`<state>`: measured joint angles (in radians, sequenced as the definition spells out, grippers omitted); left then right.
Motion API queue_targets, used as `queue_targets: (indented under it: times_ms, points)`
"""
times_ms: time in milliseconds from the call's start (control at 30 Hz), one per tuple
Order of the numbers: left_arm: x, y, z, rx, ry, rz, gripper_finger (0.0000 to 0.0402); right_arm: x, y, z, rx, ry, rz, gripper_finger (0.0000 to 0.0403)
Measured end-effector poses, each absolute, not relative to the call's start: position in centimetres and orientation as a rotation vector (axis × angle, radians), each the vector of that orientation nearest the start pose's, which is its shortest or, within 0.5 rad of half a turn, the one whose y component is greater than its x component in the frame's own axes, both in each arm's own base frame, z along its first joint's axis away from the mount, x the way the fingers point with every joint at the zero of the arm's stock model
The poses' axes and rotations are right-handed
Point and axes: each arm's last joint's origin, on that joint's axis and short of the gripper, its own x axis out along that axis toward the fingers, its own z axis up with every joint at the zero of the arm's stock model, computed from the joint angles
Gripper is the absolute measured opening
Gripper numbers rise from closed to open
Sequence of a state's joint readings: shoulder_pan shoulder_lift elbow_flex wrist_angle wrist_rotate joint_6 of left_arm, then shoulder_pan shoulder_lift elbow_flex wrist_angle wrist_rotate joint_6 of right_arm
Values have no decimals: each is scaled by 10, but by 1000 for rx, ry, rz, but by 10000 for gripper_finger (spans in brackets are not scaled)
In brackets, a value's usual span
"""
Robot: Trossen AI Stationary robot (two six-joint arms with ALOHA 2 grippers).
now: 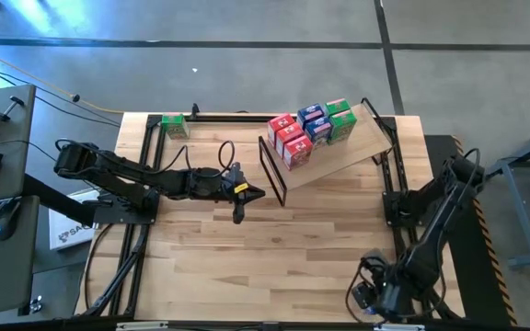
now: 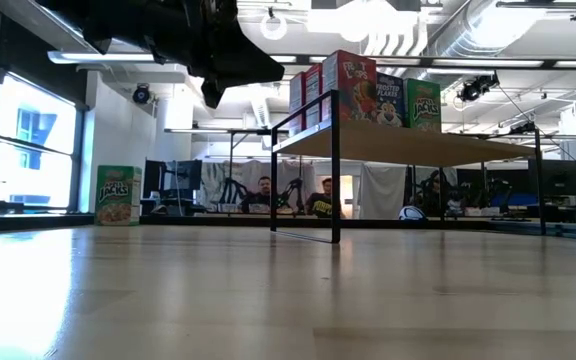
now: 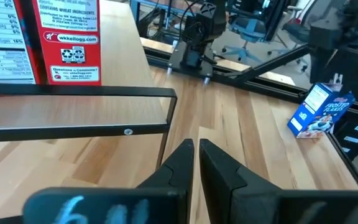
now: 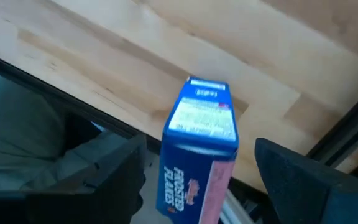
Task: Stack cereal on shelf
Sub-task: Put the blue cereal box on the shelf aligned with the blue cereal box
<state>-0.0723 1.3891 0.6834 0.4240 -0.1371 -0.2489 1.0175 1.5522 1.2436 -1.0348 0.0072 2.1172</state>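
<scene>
The shelf [image 1: 362, 152], a tilted plywood board on a black frame, carries several cereal boxes [image 1: 311, 129] in red, blue and green. My left gripper [image 1: 245, 193] hovers shut and empty just in front of the shelf's black frame end [image 3: 73, 93]; a red box [image 3: 61, 37] stands right behind that frame. A blue cereal box [image 4: 201, 137] stands near the table's near right corner, also visible as the blue box [image 3: 321, 112] in the left wrist view. My right gripper [image 4: 201, 158] is open above it, one finger on either side with gaps. A green box [image 1: 175, 126] stands alone at the far left corner.
Black metal rails [image 1: 145, 175] run along the table's left and right sides. The right arm's base [image 1: 412, 202] stands beside the shelf. Bare planks [image 1: 265, 257] stretch between shelf and near edge. People sit in the room beyond the table [image 2: 288, 195].
</scene>
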Motion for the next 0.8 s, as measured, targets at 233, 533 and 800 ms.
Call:
queue_targets:
  times_ms: [233,533,800]
  points:
    - [290,-17,223,-227,270,100,19,150,270,241,1064,1440,-738,287]
    - [290,-17,223,-230,270,100,19,151,282,227,1052,1466,-744,258]
    - [290,-17,223,-247,269,102,19,161,269,235,957,1486,-681,172]
